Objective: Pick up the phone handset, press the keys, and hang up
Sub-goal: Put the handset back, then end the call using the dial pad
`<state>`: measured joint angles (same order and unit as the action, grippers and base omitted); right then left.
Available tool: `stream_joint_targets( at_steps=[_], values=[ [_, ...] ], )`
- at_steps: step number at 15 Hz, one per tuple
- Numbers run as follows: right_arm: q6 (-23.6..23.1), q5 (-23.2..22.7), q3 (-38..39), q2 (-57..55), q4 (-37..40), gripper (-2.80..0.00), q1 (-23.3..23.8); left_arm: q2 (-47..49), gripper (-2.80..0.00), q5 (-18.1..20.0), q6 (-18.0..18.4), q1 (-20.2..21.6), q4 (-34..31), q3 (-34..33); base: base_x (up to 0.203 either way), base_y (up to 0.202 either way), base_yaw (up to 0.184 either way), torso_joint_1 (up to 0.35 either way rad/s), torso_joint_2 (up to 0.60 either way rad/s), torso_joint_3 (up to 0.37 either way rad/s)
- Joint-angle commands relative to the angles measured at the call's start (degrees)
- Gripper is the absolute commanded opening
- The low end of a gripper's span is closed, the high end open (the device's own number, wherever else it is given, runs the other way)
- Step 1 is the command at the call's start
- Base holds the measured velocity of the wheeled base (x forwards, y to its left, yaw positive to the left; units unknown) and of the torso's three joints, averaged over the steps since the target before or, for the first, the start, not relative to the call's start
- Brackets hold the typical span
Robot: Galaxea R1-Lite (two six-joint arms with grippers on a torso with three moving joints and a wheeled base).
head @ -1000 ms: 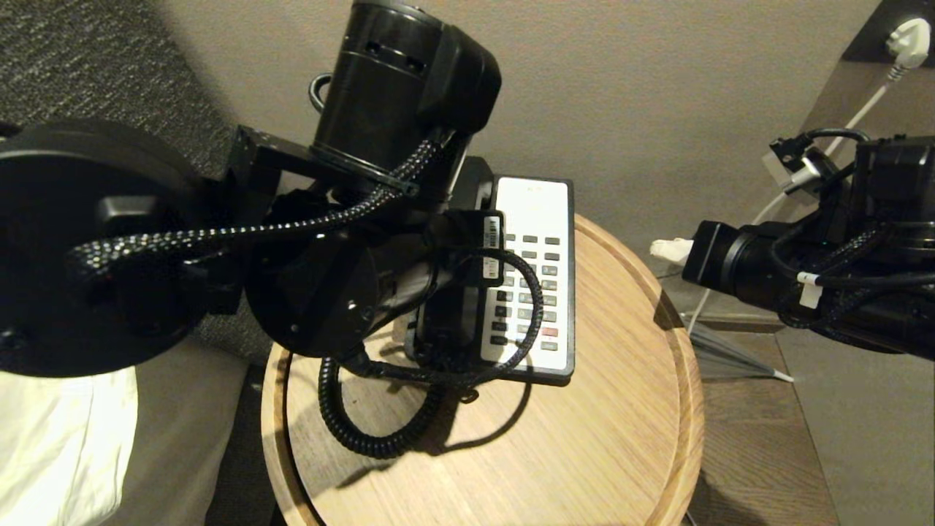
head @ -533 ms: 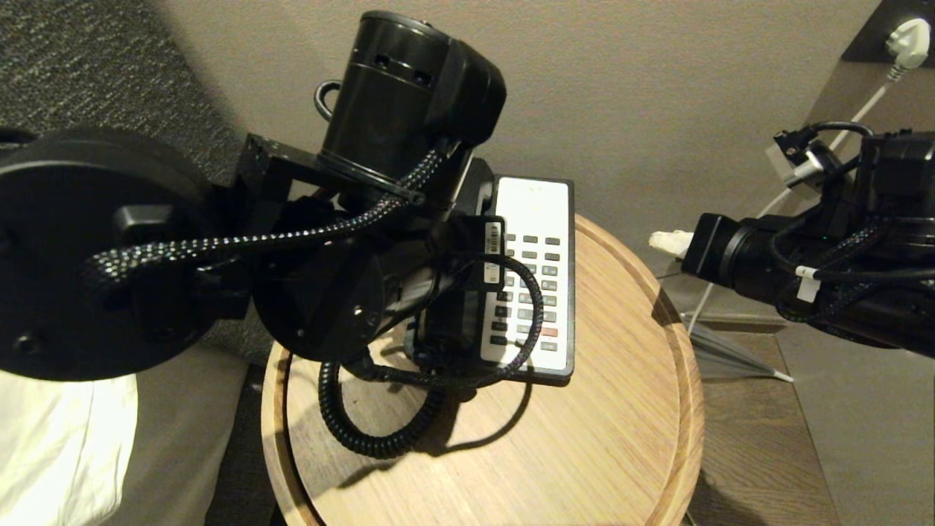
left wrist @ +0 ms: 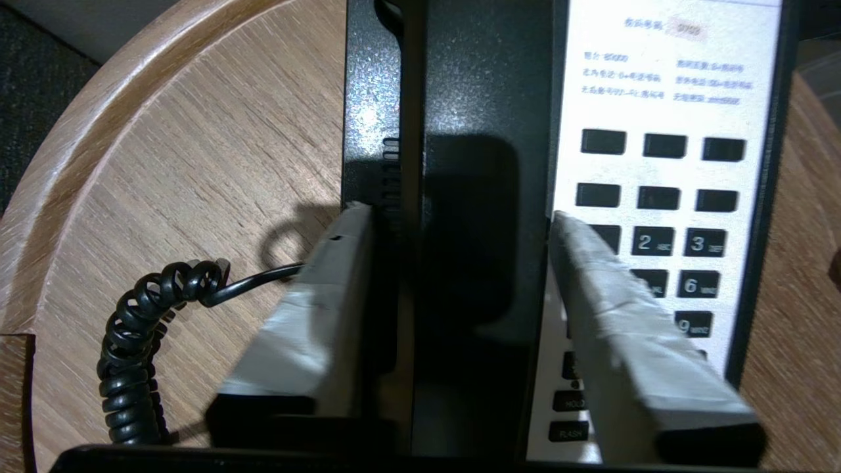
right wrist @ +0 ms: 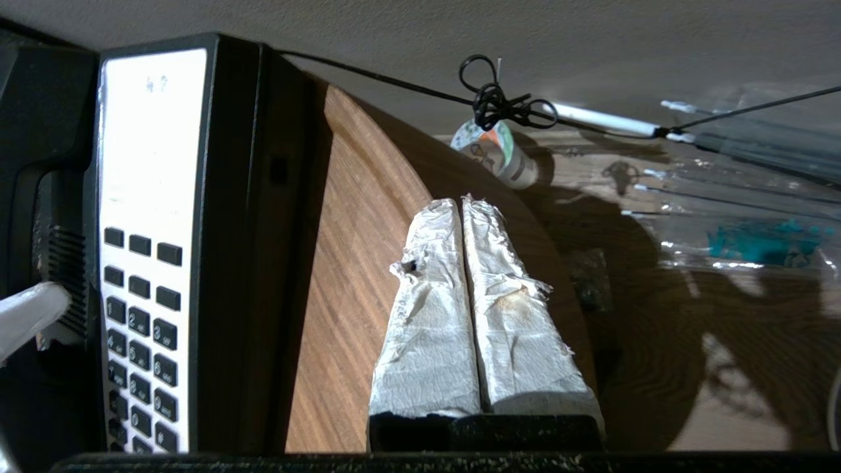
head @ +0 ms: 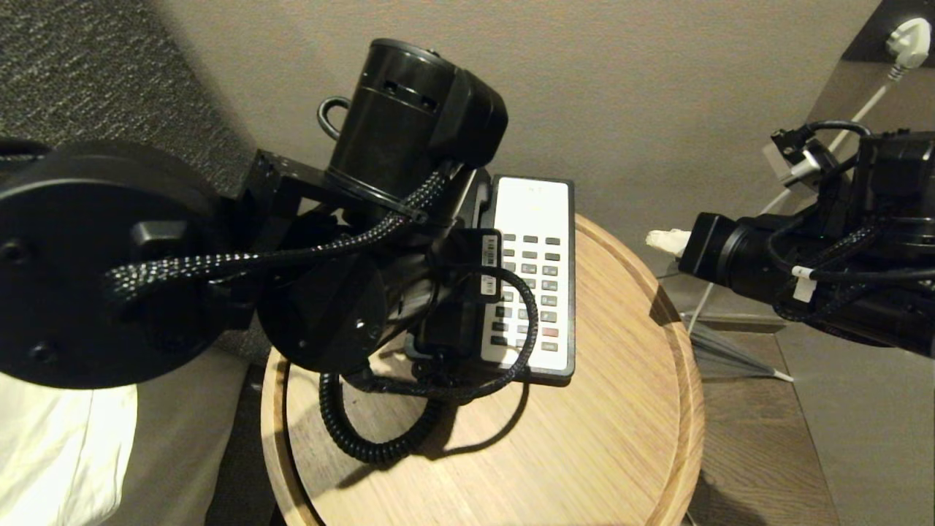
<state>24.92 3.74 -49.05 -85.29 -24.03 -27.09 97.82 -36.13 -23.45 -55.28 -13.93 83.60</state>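
The round wooden table (head: 621, 438) holds the phone base (left wrist: 663, 79). The phone handset (left wrist: 483, 164) lies in the base's cradle, right between the left gripper (left wrist: 460, 220) fingers. Those fingers stand a little apart on each side of it, not squeezing. The right gripper (right wrist: 460, 210) hangs beside the base, fingers pressed together, holding nothing.

The slim black phone handset (left wrist: 483, 197) lies flat in its cradle, coiled cord (left wrist: 131, 348) trailing alongside.
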Motion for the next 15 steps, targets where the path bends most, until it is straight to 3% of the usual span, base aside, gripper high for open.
stream_joint_targets(
  at_steps=[1,9,10,15],
  values=[
    [0.1,0.0,0.0,-0.1,-0.1,-2.8,0.0,-0.3,0.0,-0.4,-0.2,0.0,0.1,0.1,0.0,0.0,0.0,0.0,0.0,0.0],
    [0.0,-0.5,-1.5,0.6,0.0,-2.8,-3.1,-10.3,0.0,1.0,-0.3,1.4,-0.4,2.6,0.0,0.0,0.0,0.0,0.0,0.0],
    [0.1,-0.9,-1.7,0.9,0.0,-2.8,-4.2,-12.8,-2.8,1.7,-1.2,2.1,-0.3,1.7,0.0,0.0,0.0,0.0,0.0,0.0],
    [-0.1,-1.2,-1.5,5.3,1.0,-2.8,-13.0,-32.2,-2.8,6.9,-4.6,6.0,-0.9,-7.8,0.0,0.0,0.0,0.0,0.0,0.0]
  ],
)
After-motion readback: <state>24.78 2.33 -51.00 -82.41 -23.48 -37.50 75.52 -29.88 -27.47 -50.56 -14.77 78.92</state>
